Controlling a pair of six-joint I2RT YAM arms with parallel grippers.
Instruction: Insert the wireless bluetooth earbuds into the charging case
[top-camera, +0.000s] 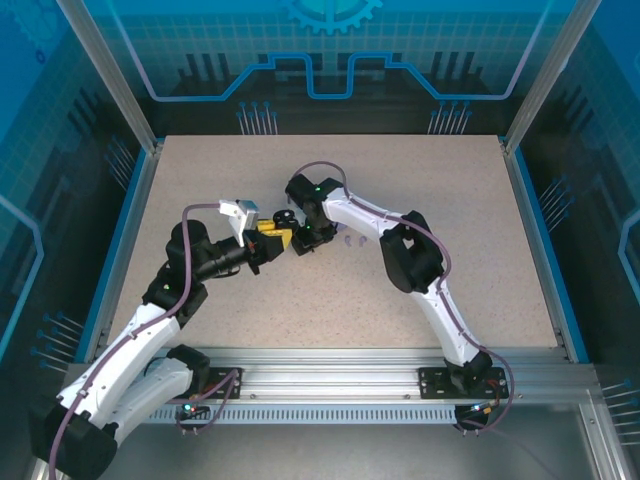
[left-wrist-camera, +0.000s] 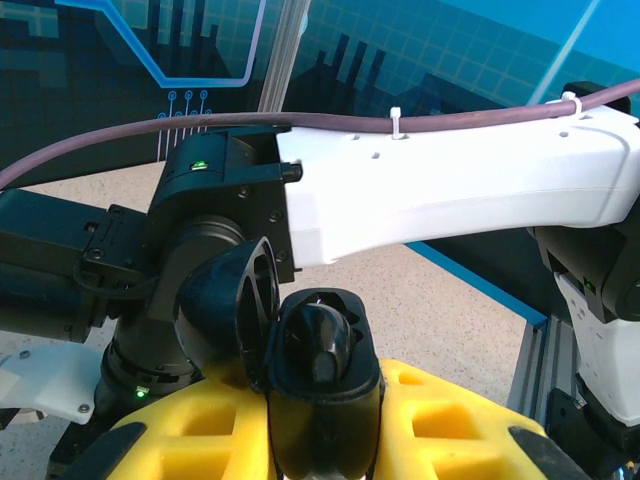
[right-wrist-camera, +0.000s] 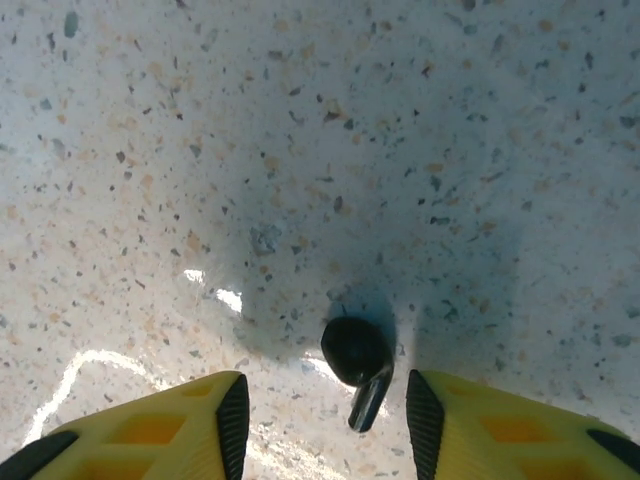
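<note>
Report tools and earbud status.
Left tool shut on open charging case. Right tool open over black earbud lying on table. Right arm close beside case.

glossy black earbud (right-wrist-camera: 355, 352), speckled matt table (right-wrist-camera: 300, 150)

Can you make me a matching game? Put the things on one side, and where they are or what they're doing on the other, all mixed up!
Things
1. black earbud
2. charging case
3. right gripper

Places and states
A. held by the left gripper, lid open
B. open, one finger on each side of the earbud
C. lying on the speckled table

Pairs: 1-C, 2-A, 3-B
</note>
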